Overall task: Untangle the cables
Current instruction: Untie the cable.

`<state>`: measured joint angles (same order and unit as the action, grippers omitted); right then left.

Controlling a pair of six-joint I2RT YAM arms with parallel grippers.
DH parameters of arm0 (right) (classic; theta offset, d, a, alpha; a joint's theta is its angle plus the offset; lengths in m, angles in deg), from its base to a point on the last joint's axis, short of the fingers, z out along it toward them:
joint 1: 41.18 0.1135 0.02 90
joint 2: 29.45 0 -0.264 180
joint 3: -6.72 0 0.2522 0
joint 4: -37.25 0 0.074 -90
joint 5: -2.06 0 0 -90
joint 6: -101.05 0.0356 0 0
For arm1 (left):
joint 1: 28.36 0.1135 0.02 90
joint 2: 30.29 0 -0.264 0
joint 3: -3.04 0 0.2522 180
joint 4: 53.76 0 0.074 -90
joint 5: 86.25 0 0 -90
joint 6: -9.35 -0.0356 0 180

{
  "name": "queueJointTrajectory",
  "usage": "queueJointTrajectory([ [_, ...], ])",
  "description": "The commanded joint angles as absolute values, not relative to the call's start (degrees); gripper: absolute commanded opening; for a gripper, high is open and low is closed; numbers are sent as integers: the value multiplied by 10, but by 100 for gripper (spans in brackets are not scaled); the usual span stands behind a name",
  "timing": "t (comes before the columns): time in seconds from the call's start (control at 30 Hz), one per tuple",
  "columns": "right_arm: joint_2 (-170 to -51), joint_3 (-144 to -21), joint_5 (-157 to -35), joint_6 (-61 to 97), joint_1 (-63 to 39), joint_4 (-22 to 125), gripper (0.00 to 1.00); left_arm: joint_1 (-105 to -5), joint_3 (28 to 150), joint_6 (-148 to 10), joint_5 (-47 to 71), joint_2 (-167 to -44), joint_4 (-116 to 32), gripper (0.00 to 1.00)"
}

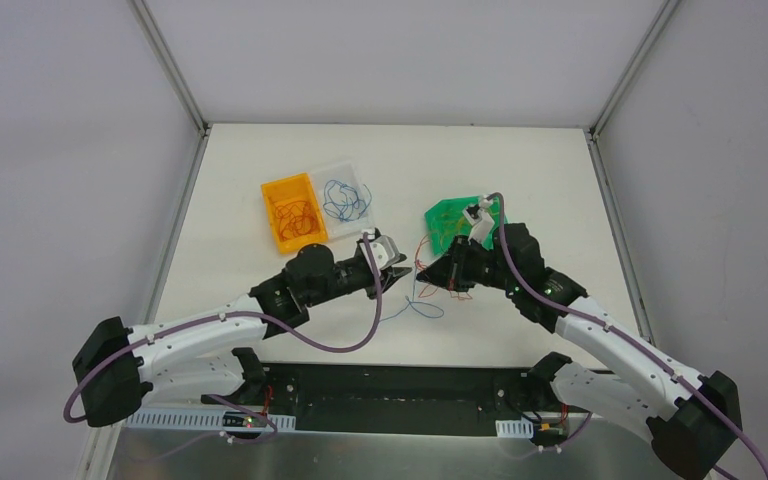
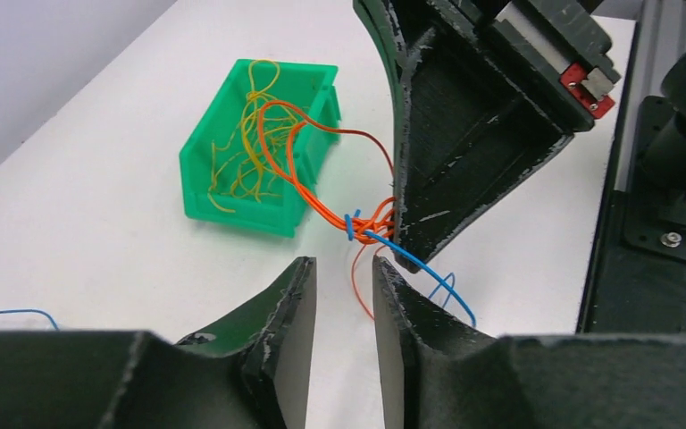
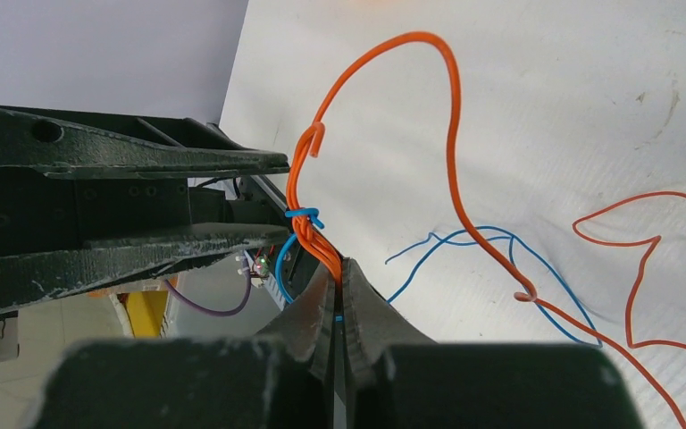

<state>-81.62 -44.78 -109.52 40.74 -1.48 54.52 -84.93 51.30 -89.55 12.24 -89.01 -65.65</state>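
With the right tool (image 3: 339, 277) clamped on the orange-and-blue cables (image 3: 308, 228) near the tabletop (image 1: 520, 170) centre, the left tool (image 2: 344, 268), jaws apart, should pinch only the blue strand (image 2: 451, 295) at its 1 o'clock, then pull gently toward 9 o'clock.

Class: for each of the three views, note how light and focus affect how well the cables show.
Top external view: soft, even light, faint shadows, cables fine but easy to tell apart by colour. Left wrist view: green bin crisp. Right wrist view: right hand blurred up close, cables sharp, table bright.
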Motion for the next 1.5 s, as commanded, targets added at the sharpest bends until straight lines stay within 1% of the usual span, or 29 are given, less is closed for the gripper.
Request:
queueJointTrajectory([
  [0.0,-814,-477,-1109,414,-12,551,0,-851,527,-929,103,-896,-707,28],
  [0.1,-813,-478,-1110,411,-13,555,0,-851,531,-946,115,-901,-708,26],
  [0.3,-813,-479,-1111,408,-13,557,0,-851,538,-972,166,-908,-700,27],
  [0.6,-816,-480,-1119,405,-12,558,0,-850,560,-974,179,-934,-691,26],
  [0.67,-815,-480,-1121,404,-12,558,0,-850,564,-975,180,-940,-691,21],
  [0.8,-814,-480,-1124,401,-13,558,0,-850,575,-977,180,-949,-682,0],
  [0.93,-808,-480,-1123,398,-13,559,0,-850,579,-976,184,-953,-673,0],
  [1.03,-803,-480,-1122,395,-12,561,0,-850,578,-970,174,-950,-673,0],
  [1.13,-801,-479,-1117,390,-13,569,0,-850,587,-950,134,-948,-654,0],
  [1.4,-786,-465,-1122,391,-12,584,0,-843,613,-911,-19,-950,-611,0],
  [1.47,-782,-461,-1117,390,-13,588,0,-841,616,-906,-13,-949,-606,0],
])
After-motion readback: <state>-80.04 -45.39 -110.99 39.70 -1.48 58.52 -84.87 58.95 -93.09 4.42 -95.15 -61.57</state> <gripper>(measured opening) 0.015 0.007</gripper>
